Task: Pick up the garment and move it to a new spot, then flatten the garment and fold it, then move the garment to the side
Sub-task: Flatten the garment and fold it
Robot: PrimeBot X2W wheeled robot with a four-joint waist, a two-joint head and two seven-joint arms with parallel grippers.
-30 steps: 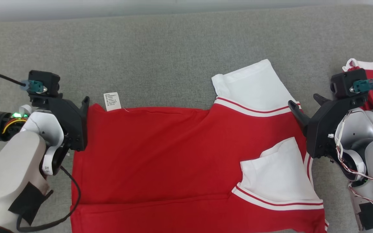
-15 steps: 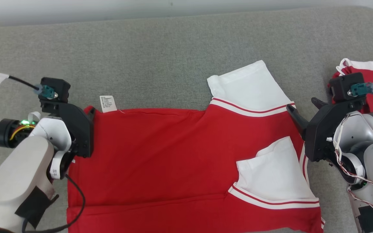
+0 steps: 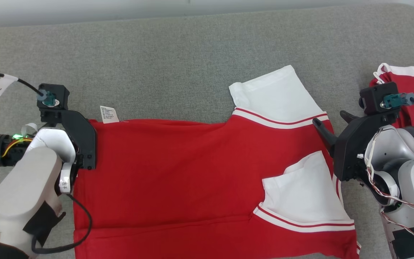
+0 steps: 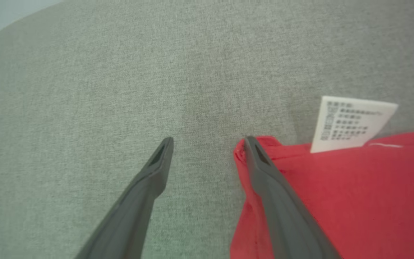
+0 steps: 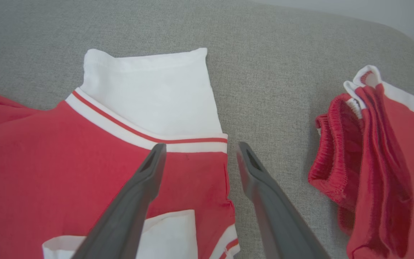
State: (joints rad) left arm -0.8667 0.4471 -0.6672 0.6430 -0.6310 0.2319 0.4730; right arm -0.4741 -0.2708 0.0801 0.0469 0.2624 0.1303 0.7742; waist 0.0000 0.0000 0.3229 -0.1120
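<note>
A red shirt [image 3: 178,169] with white sleeves [image 3: 275,93] lies spread on the grey cushion [image 3: 178,54], one sleeve folded over its body [image 3: 304,190]. My left gripper [image 3: 87,121] is at the shirt's far left corner. In the left wrist view it [image 4: 208,141] is open, one finger resting on the red corner [image 4: 261,144] and the other on bare cushion. A white care label [image 4: 350,124] sticks out beside it. My right gripper [image 3: 331,120] is open too, its fingers straddling the shirt's shoulder edge [image 5: 225,169] just below the white sleeve [image 5: 149,93].
A second red garment with white trim [image 3: 408,77] lies bunched at the right edge, close behind my right wrist; in the right wrist view this garment [image 5: 372,162] sits right of the fingers. Bare grey cushion stretches beyond the shirt to a pale wall [image 3: 84,9].
My left gripper came in onto the shirt's far left corner, then drew back left; the corner and label now lie further left. My right gripper edged slightly in over the shoulder edge.
</note>
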